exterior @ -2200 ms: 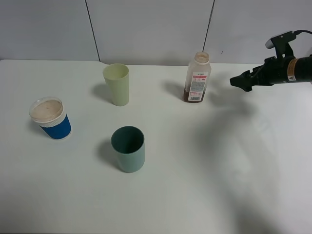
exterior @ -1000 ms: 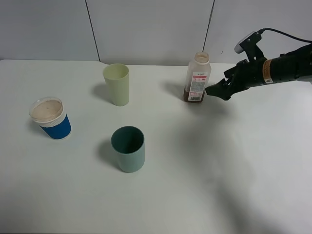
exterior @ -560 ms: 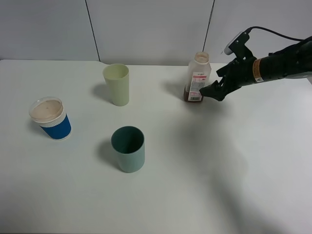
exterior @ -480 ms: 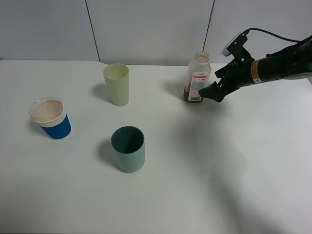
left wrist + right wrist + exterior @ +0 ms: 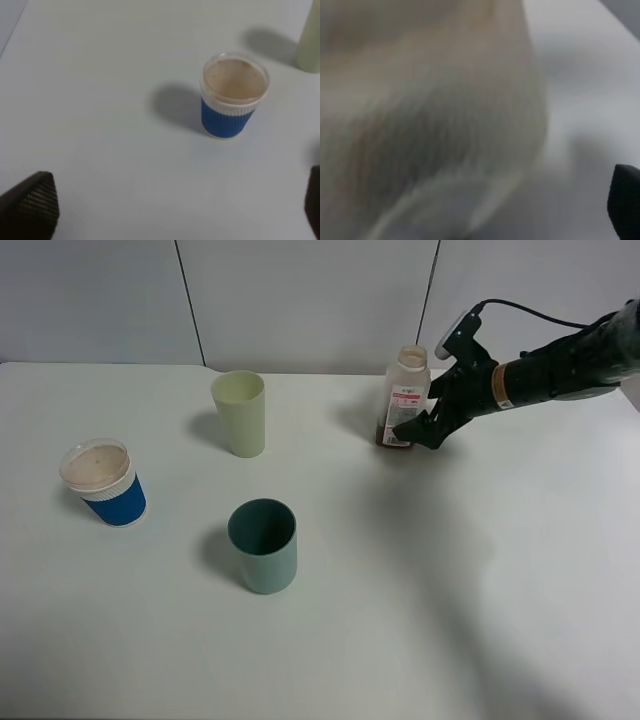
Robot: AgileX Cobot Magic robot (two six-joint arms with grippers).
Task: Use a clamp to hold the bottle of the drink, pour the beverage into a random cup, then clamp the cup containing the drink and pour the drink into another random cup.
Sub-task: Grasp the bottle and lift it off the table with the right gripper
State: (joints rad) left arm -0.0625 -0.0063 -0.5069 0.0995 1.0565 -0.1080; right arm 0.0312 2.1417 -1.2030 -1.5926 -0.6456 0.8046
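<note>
Presently, the right gripper has its jaws spread wide about the lower body of the bottle (contact not discernible), which stands upright toward the back of the table, while the left gripper likewise stands parted.

Table bears bottle, teal cup, paper cup, tumbler.

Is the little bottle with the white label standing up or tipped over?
Standing up. The small translucent plastic bottle sits on its base on the white table, tan neck pointing up.
</note>
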